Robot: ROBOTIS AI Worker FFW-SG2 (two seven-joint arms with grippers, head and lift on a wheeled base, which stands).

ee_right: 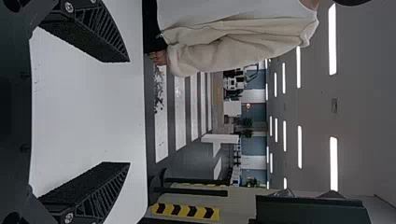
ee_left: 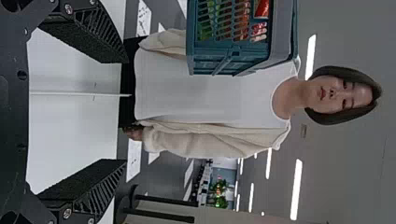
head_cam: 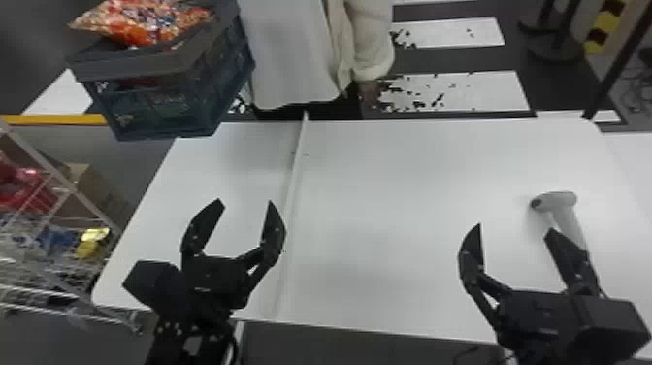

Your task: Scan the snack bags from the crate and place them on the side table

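"Where's the snack bag [head_cam: 145, 22]?"

"Atop the crate [head_cam: 165, 107], near the far left corner of the desk [head_cam: 412, 170]. Left pincer [head_cam: 245, 201] and right pincer [head_cam: 514, 227] gape empty."

"How will it handle?"

"Light and soft, I'd guess, its glossy, crinkled film slippery. Pinch an edge gently; the contents may crush. The crate's stiff latticed plastic, the scanner [head_cam: 558, 199] smooth and pistol-shaped."
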